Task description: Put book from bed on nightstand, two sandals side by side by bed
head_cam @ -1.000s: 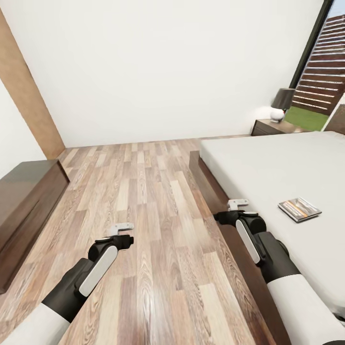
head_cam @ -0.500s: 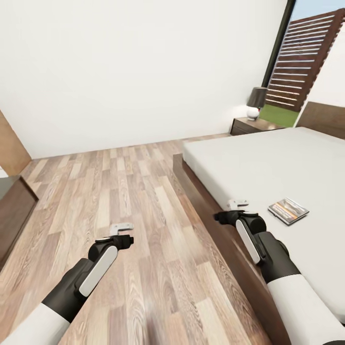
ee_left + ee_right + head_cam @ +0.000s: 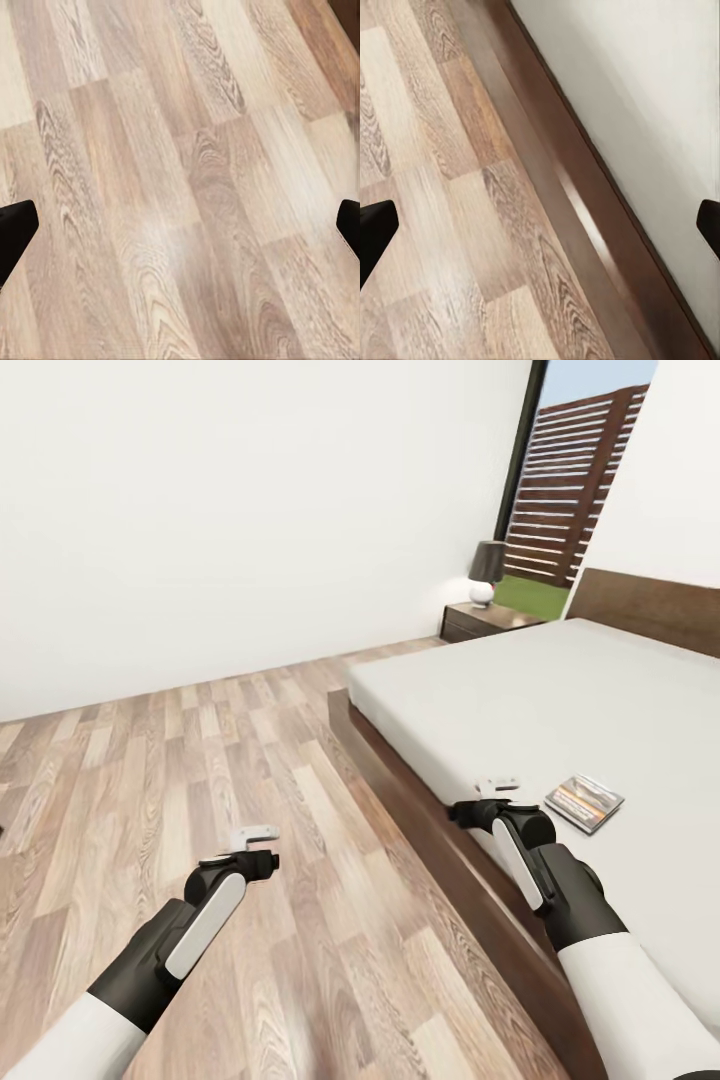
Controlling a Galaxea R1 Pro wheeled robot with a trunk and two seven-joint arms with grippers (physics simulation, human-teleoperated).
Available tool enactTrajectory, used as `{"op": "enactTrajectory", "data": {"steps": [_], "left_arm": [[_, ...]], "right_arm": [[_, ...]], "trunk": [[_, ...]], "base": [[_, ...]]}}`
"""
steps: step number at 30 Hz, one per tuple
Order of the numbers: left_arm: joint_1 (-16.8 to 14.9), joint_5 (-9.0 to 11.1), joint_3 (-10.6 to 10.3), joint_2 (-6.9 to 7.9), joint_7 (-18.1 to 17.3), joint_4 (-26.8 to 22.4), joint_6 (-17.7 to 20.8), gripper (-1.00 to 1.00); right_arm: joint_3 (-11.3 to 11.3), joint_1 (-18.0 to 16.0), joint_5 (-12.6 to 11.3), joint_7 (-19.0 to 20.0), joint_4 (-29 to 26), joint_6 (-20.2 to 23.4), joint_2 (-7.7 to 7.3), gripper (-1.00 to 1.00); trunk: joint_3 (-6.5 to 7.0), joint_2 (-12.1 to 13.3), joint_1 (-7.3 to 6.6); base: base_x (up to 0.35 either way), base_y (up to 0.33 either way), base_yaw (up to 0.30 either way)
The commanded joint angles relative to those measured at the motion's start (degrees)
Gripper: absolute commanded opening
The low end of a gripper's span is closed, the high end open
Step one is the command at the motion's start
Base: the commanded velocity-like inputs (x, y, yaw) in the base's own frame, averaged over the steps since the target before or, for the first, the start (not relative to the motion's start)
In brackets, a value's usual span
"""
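Bedroom: white wall (image 3: 250,510) ahead, light wood-plank floor (image 3: 200,760) under my left side, tall black-framed window (image 3: 570,480) far right with a slatted wooden fence behind it. The bed (image 3: 420,780) takes up my right side: dark brown frame along the floor, headboard at the far end, plain light grey mattress on top. One nightstand (image 3: 485,620) sits at the far corner of the bed, well ahead of my right gripper, next to the window, with a small lamp (image 3: 487,572) on it, dark shade over a white round base. My left gripper (image 3: 255,842) hangs over bare floor, well apart from the bed; in the left wrist view both fingertips (image 3: 15,232) sit at opposite edges of the frame, so the jaws are spread wide, nothing between them, just planks below. My right gripper (image 3: 497,797) hangs over the near edge of the bed; the right wrist view looks down on the frame rail with floor on one side and mattress on the other, fingertips (image 3: 375,229) again at opposite frame edges, so wide apart too and holding nothing. The book (image 3: 585,801) lies flat on the mattress just to the right of my right gripper, near it but not touching, dark cover with an orange band facing up.
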Motion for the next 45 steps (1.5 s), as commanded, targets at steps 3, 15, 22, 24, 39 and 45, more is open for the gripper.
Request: {"op": "enactTrajectory", "data": {"steps": [3, 15, 22, 24, 39, 45], "left_arm": [[0.0, 0.6, -0.2, 0.07, 0.6, -0.1, 0.0, 1.0], [0.0, 0.6, -0.3, 0.07, 0.6, -0.1, 0.0, 1.0], [0.0, 0.5, -0.3, 0.04, 0.6, -0.1, 0.0, 1.0], [0.0, 0.5, -0.3, 0.0, 0.6, -0.1, 0.0, 1.0], [0.0, 0.5, -0.3, -0.02, 0.6, -0.1, 0.0, 1.0], [0.0, 0.5, -0.3, 0.01, 0.6, -0.1, 0.0, 1.0]], "right_arm": [[0.2, -0.1, -0.6, -0.6, -0.1, 0.2, -0.05, 1.0], [0.2, -0.1, -0.6, -0.6, -0.1, 0.2, -0.09, 1.0], [0.2, -0.1, -0.6, -0.6, 0.0, 0.1, -0.08, 1.0], [0.2, -0.1, -0.6, -0.6, 0.0, 0.1, -0.09, 1.0], [0.2, -0.1, -0.6, -0.6, 0.0, 0.1, -0.07, 1.0], [0.2, -0.1, -0.6, -0.6, 0.0, 0.1, -0.11, 1.0]], "trunk": [[-0.05, 0.0, 0.02], [-0.05, 0.0, 0.02], [-0.05, 0.0, 0.02], [-0.05, 0.0, 0.02], [-0.05, 0.0, 0.02], [-0.05, 0.0, 0.02]], "base": [[0.272, 0.233, -0.285], [0.271, 0.233, -0.285], [0.296, 0.166, -0.285], [0.325, 0.053, -0.285], [0.192, 0.01, -0.285], [0.013, 0.0, -0.285]]}}
